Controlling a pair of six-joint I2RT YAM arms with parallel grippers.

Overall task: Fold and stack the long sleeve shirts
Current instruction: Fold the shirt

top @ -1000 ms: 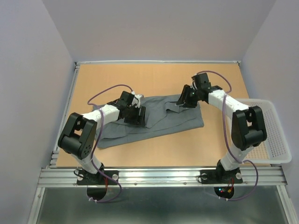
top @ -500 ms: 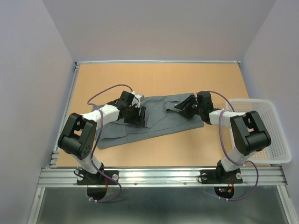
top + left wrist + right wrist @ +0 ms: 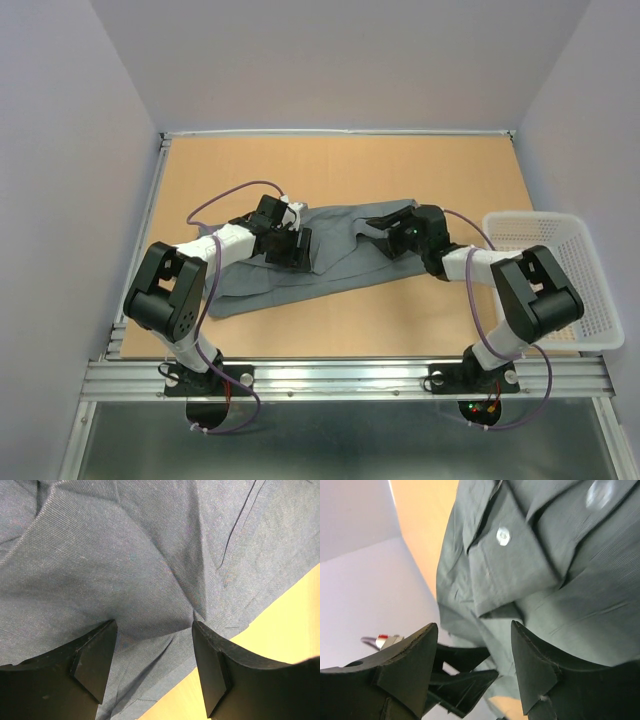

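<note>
rumpled grey shirt (image 3: 345, 262), shape hard to make out, upper button (image 3: 596, 492) blurred

long sleeve shirt (image 3: 345, 262) | grey, pale buttons | rumpled, partly folded | lying flat

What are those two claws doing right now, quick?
Left gripper: open, tips resting on the grey shirt, nothing gripped.
Right gripper: open, holding nothing.

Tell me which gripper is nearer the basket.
Right. The right gripper is over the shirt half nearest the basket; the left gripper is over its other half.
</note>
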